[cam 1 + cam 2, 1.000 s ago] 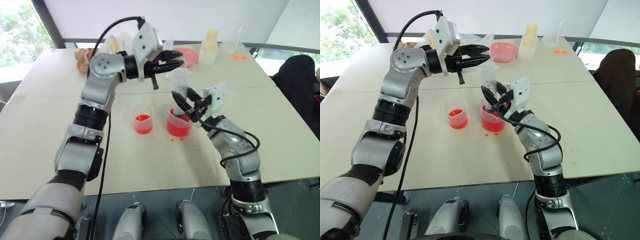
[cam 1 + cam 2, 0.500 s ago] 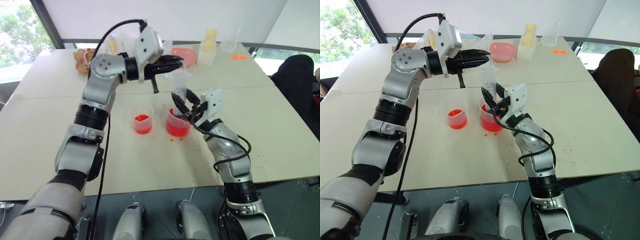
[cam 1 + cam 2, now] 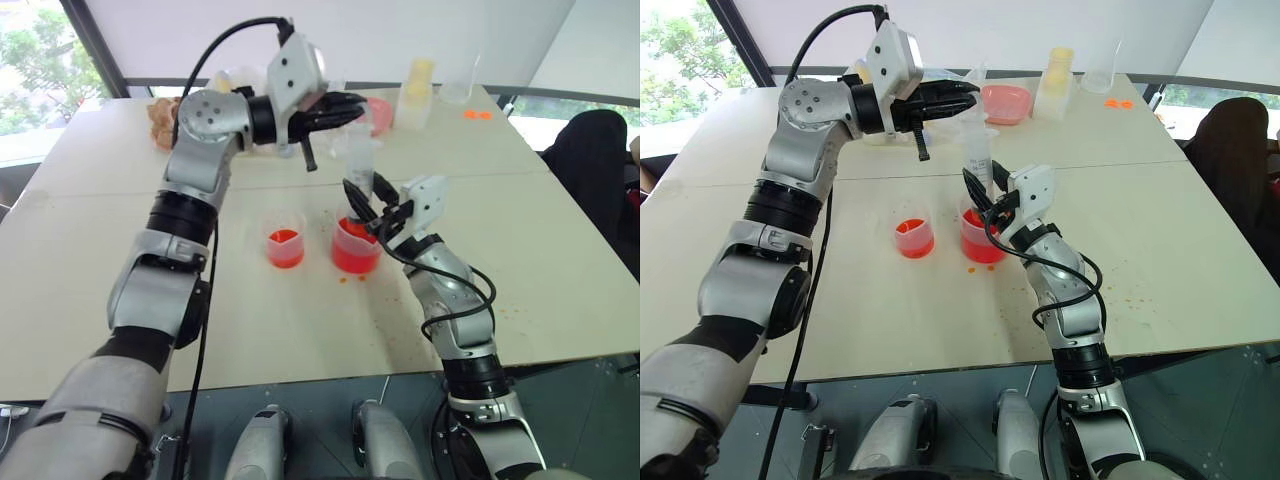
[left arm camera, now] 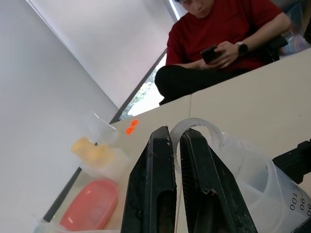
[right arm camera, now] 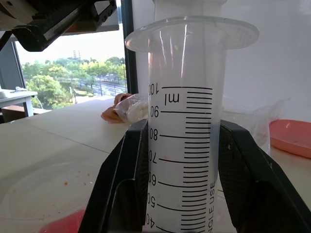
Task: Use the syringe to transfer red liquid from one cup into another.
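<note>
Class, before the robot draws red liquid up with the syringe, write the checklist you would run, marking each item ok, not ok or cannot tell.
1. Right gripper clamped on the syringe barrel: ok.
2. Syringe upright over the beaker: ok.
3. Left gripper shut on the plunger ring: ok.
4. Beaker holds red liquid: ok.
5. Syringe tip below the liquid surface: cannot tell.
6. Smaller cup standing upright beside the beaker, ready to receive: ok.
</note>
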Controlling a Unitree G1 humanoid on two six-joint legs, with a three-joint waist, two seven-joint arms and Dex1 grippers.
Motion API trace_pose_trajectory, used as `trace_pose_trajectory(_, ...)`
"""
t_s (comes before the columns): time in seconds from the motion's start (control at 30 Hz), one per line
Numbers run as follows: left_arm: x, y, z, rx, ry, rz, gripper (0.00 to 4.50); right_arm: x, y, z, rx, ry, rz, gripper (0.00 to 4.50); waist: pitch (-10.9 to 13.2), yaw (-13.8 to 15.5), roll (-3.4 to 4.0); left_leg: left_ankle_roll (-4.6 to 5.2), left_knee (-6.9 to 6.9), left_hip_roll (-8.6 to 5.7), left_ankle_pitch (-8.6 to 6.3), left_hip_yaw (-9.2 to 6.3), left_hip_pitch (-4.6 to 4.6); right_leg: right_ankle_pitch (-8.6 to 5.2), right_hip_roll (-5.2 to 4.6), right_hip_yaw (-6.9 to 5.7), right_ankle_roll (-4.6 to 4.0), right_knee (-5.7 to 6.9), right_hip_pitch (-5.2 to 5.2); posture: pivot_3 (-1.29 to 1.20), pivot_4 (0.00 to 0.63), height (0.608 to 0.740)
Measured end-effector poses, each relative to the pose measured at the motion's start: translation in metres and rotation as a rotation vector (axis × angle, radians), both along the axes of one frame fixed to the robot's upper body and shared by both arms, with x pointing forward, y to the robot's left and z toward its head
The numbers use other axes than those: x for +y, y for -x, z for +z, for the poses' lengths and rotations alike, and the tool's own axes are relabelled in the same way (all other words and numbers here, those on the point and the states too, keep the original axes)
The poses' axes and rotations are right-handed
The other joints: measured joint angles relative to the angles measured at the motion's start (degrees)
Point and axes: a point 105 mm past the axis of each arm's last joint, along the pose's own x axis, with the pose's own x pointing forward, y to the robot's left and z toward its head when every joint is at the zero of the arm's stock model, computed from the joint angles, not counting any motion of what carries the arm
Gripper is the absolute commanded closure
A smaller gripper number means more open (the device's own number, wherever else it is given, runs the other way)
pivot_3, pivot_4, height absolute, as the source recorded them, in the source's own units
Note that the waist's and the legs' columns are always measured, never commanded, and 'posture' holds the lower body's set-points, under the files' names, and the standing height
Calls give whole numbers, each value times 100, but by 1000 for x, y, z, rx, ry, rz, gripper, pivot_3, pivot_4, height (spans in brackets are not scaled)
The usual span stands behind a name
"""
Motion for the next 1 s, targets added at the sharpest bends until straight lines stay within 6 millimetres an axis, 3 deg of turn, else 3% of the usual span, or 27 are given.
trace_pose_trajectory(0.17,1,0,2,-7,1,1,4468,0,0,0,-1,3,-2,3085,0,-1,0,0,2,0,0,0,3,0,0,0,0,27,0,0,150,740)
trace_pose_trajectory(0.53,14,7,9,56,25,-14,546,0,-3,1,-15,28,-8,3085,0,-24,0,0,5,1,0,-1,17,-1,2,3,0,36,0,0,150,740)
trace_pose_trajectory(0.63,25,18,2,189,48,-64,546,-4,-8,3,-2,28,-29,3085,0,-63,0,0,4,4,0,0,18,-2,4,7,0,39,-1,0,150,740)
trace_pose_trajectory(0.83,85,33,-37,534,70,6,546,-17,-12,5,14,31,-74,3085,1,-174,2,0,-3,9,0,-4,18,-3,9,11,-2,49,-13,0,150,740)
trace_pose_trajectory(1.0,126,62,-49,636,76,68,546,-21,-13,14,0,9,-88,3085,1,-139,2,-1,-2,23,0,-5,14,-3,3,13,-2,49,-16,0,150,740)
